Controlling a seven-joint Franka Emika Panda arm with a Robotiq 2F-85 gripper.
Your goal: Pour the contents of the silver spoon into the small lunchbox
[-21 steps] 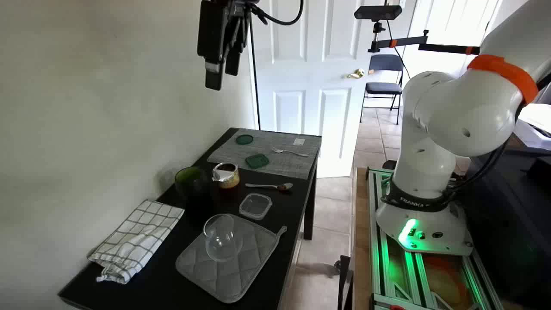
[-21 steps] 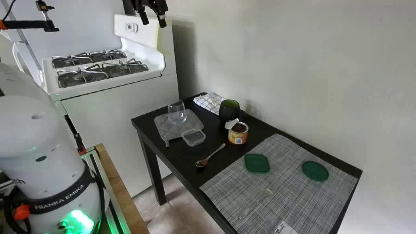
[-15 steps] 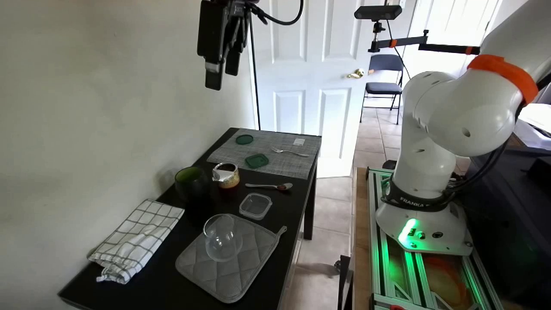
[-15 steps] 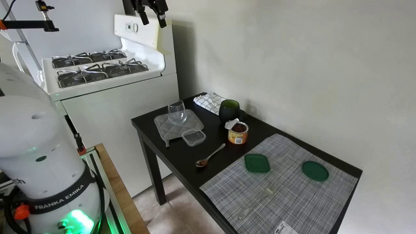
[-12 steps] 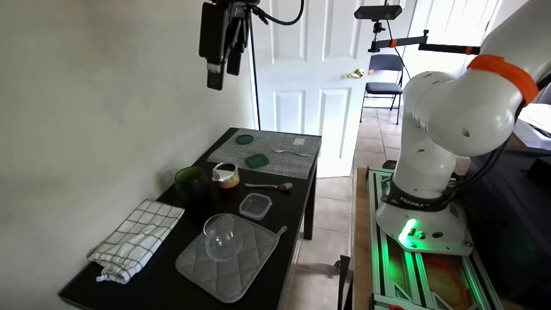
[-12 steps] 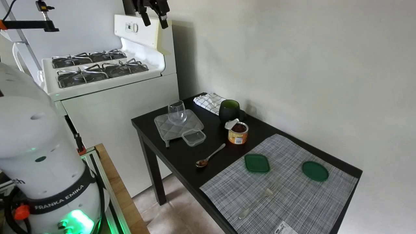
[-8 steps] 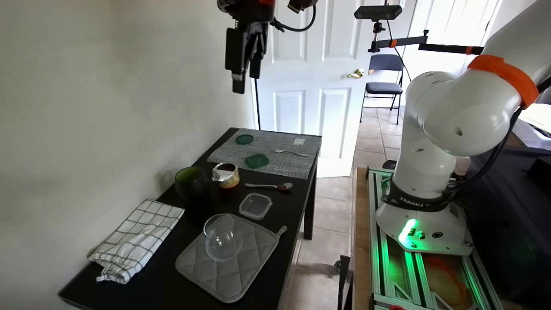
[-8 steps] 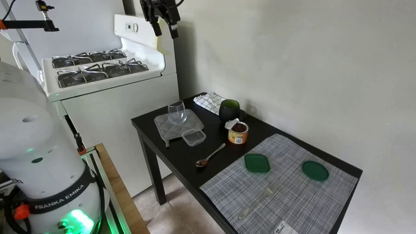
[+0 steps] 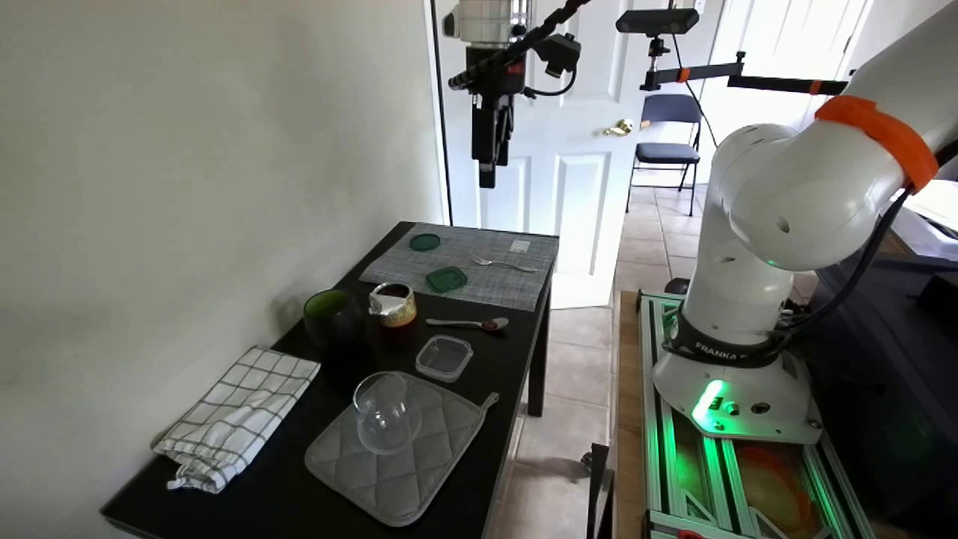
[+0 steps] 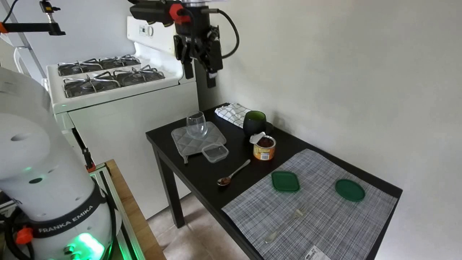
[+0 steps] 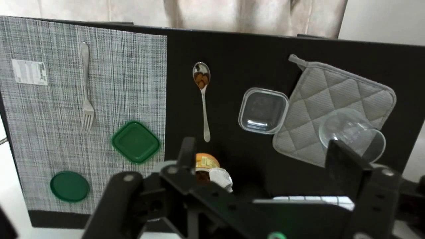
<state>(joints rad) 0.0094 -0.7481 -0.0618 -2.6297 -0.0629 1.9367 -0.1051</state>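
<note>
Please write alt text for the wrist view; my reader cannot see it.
A silver spoon holding brown pieces lies on a black table, between a grey placemat and a clear square container. The open, empty gripper partly hides an opened tin. A fork and two green lids lie on the placemat.

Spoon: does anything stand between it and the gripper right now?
Nothing visible does. The wrist view shows the spoon whole and uncovered on the table; the open gripper hangs high above it. The can stands apart, just off the handle's end.
</note>
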